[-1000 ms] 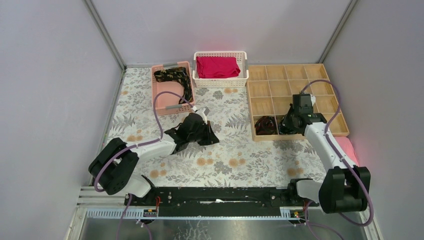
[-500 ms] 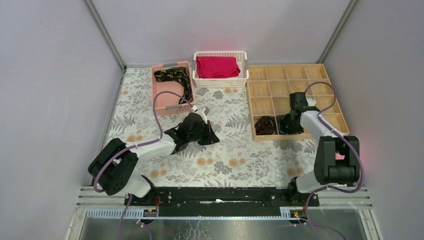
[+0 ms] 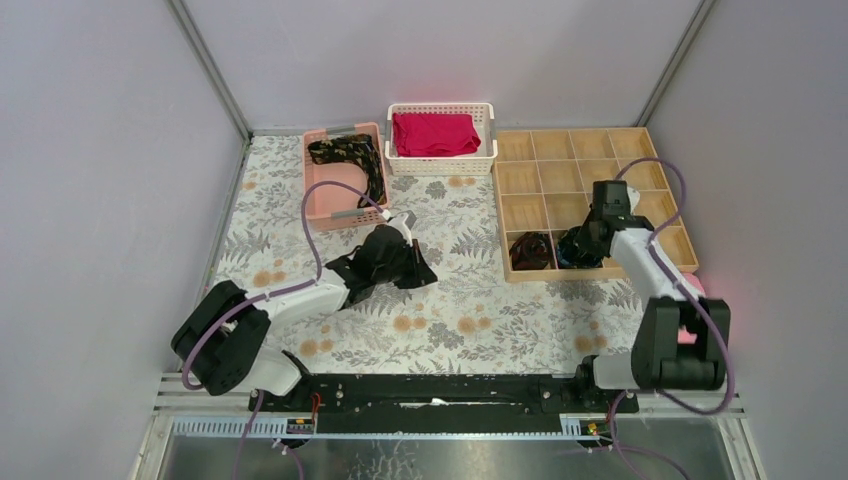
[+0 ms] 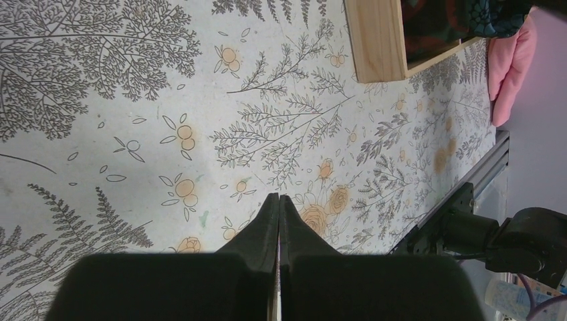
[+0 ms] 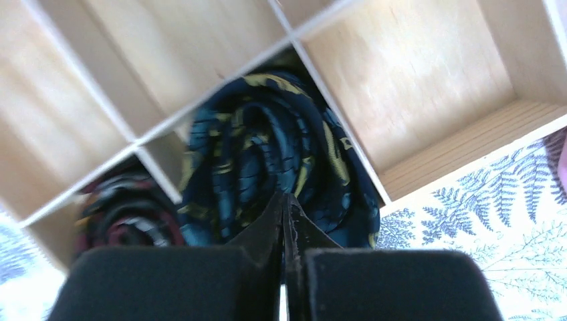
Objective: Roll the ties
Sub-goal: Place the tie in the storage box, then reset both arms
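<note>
Rolled teal tie (image 5: 267, 154) is filling its compartment of the wooden organizer (image 3: 528, 212) wall to wall. Right gripper (image 5: 284, 200) is hovering above it, left gripper (image 4: 278, 200) above tablecloth (image 4: 134, 100); both fully closed, empty.

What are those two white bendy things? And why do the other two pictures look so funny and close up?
Those are two robot arms, bolted at the near edge of a table. The big picture comes from a camera above and behind them. The other two come from a little camera on each wrist, so you see the black fingers very close. The left end effector is shut and holds nothing, over the flowery tablecloth. The right end effector is shut too, its tips right in front of a rolled blue tie in a wooden box with many compartments. Another rolled tie sits in the next compartment. An unrolled tie lies in the pink basket, and a red cloth lies in the white basket.
</note>
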`<action>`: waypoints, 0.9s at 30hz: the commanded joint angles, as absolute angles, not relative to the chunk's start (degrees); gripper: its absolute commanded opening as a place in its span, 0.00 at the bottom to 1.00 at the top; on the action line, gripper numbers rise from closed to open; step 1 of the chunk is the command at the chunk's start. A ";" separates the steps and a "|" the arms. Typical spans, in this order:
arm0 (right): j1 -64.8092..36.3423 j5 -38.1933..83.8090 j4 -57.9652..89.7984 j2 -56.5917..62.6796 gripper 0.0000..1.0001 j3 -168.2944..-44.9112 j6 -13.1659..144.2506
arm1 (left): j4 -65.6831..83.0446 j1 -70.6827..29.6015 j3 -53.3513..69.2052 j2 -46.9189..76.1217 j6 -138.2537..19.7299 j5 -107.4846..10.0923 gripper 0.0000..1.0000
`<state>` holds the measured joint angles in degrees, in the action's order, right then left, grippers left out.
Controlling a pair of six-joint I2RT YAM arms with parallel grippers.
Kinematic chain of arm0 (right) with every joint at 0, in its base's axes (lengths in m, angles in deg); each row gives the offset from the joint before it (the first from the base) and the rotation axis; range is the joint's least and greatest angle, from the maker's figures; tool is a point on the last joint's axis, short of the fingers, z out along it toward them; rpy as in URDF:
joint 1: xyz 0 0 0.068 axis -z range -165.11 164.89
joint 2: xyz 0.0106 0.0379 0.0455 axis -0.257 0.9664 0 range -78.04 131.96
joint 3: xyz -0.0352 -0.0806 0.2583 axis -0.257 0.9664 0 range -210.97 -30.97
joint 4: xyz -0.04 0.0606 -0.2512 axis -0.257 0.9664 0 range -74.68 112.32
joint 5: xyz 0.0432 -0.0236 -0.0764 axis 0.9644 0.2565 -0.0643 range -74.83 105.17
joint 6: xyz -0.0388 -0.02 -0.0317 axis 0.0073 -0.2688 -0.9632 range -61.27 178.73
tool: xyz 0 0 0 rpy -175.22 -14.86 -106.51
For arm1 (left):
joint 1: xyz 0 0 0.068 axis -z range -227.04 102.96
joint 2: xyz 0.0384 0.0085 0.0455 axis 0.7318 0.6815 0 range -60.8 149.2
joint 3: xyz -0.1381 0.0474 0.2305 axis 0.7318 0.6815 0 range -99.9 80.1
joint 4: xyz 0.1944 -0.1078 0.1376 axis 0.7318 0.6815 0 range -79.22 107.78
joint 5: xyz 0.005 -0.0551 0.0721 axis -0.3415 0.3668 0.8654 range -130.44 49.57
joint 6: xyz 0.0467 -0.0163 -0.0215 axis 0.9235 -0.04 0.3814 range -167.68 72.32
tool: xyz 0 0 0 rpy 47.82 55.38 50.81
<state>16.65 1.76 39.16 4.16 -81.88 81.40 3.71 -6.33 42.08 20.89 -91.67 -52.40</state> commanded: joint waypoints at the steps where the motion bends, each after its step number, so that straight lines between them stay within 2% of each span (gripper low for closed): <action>1: 16.51 8.65 37.22 -6.13 0.00 -85.82 79.98 | 4.62 -6.71 40.97 18.90 -89.88 -49.51 0.00; 4: 16.53 10.85 36.56 -10.61 0.01 -86.70 80.38 | 4.75 -6.71 40.80 18.57 -89.78 -48.80 0.00; 8: 16.57 12.17 37.69 -12.38 0.14 -88.53 80.31 | 6.20 -6.72 39.95 18.56 -89.65 -48.30 0.00; 10: 16.54 13.20 37.22 -12.50 0.24 -88.52 79.95 | 6.74 -6.72 39.89 18.03 -89.61 -47.89 0.00; 12: 16.56 13.92 35.76 -12.91 0.39 -87.98 79.87 | 7.11 -6.70 40.19 17.25 -89.62 -47.13 0.00; 16: 16.56 14.16 33.73 -13.43 0.80 -87.14 79.91 | 8.59 -6.71 40.06 16.31 -89.27 -45.78 0.00; 19: 16.52 14.06 33.72 -13.08 0.98 -87.29 79.84 | 8.91 -6.70 39.89 16.23 -89.17 -45.51 0.00; 27: 16.56 13.68 33.88 -12.21 1.00 -87.31 79.67 | 9.09 -6.70 39.68 16.80 -89.25 -45.25 0.00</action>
<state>16.65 13.28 35.55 -12.28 -86.98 80.16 8.26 -6.33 41.33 17.17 -90.45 -46.61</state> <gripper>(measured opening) 0.993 0.004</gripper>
